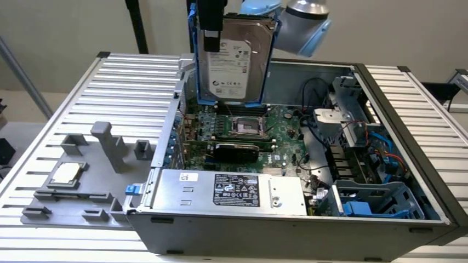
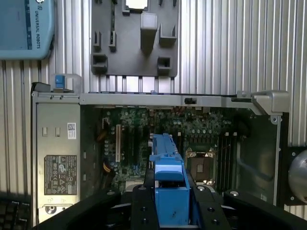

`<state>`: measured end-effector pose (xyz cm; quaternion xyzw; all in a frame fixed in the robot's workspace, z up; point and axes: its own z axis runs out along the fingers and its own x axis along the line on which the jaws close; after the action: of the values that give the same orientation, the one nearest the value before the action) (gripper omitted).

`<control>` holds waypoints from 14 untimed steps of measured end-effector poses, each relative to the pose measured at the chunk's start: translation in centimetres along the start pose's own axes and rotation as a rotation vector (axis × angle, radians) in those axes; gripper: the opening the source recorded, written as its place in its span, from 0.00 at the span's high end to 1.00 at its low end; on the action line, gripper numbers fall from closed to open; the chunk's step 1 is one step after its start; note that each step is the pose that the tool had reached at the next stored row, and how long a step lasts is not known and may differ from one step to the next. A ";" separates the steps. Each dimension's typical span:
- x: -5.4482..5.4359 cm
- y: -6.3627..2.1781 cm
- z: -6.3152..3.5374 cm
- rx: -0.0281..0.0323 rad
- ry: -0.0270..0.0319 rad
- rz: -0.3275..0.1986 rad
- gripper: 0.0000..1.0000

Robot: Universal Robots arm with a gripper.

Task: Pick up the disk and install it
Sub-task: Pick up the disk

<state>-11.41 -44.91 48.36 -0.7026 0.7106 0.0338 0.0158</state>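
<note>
The disk (image 1: 235, 60), silver-grey with a white label and blue side rails, hangs upright above the open computer case (image 1: 292, 230), over its motherboard (image 1: 241, 129). My gripper (image 1: 219, 38) is shut on it from above, with one black finger (image 1: 211, 24) lying across the label side. In the wrist view the disk (image 2: 168, 177) appears edge-on as a blue rail clamped between the black fingers (image 2: 139, 206) of my gripper (image 2: 169, 203), with the motherboard (image 2: 144, 143) far below it.
A silver power supply box (image 1: 227, 192) fills the case's near side. A blue-lined drive bay (image 1: 376, 200) sits in the case corner at the exterior view's right. A grey fixture tray (image 1: 80, 192) holding a small silver chip (image 1: 66, 173) lies at the exterior view's left on the slatted table (image 1: 131, 76).
</note>
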 end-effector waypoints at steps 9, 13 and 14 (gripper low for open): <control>1.6 -2.60 -0.18 -0.0160 -0.0006 0.001 0.67; 2.5 -3.70 -0.27 -0.0214 -0.0005 0.001 0.67; 2.7 -3.99 -0.29 -0.0220 -0.0004 0.001 0.67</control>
<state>-7.45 -47.65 48.36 -0.7022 0.7107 0.0417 0.0082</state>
